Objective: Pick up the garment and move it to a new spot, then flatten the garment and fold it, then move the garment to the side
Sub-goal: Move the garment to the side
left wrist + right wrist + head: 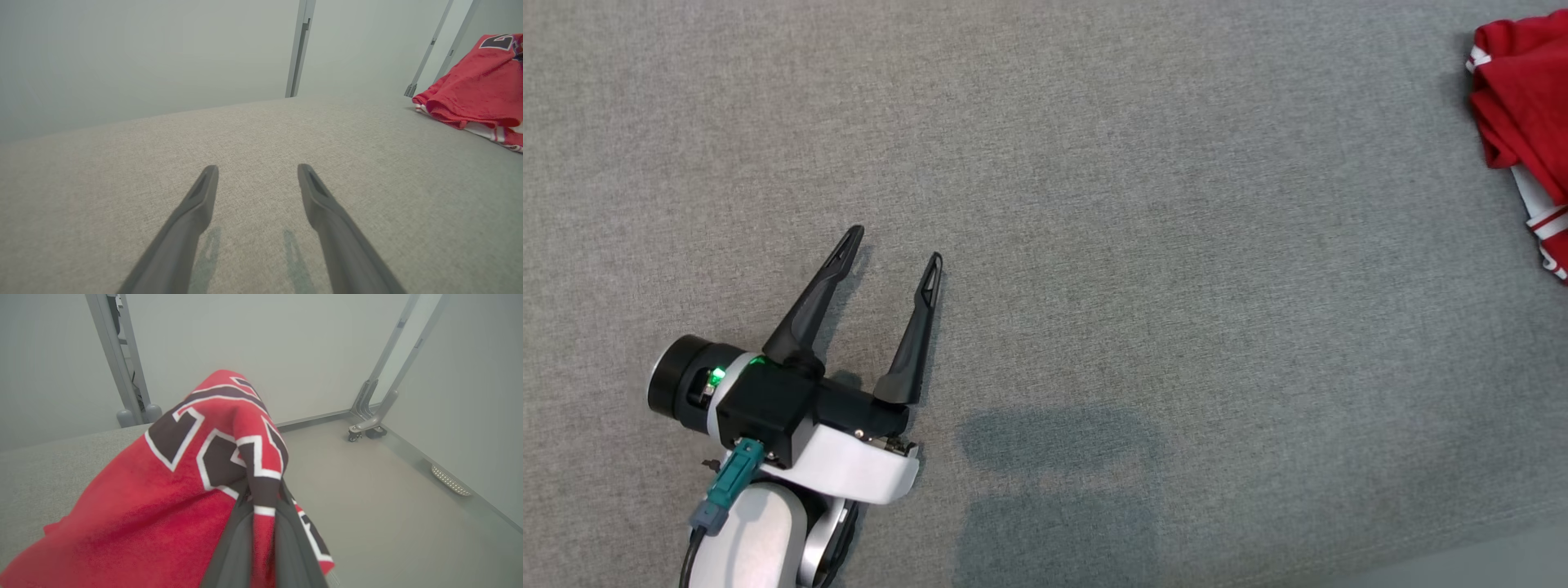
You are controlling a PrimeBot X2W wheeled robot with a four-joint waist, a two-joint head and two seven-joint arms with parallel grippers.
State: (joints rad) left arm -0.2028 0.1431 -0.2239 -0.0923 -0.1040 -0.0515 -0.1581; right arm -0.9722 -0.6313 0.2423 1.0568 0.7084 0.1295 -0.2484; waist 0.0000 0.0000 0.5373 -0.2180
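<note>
Barely begun, by my reading: the garment point(1523, 106) lies bunched at 2 o'clock in the head view, at the right margin of the grey surface point(1094, 204), so the move, flattening, folding and setting aside all look undone. The right gripper point(263, 502) has its fingers pressed together on a fold of the red cloth, which suits the pickup step. The left gripper point(894, 247), at 8 o'clock, hovers over bare surface with fingers spread wide, holding nothing, well apart from the garment. The head view's edge cuts off most of the garment, and cloth buries the right fingertips. Whether the garment is lifted off the surface I cannot tell. Its dark, white-edged print is too crumpled to read.
</note>
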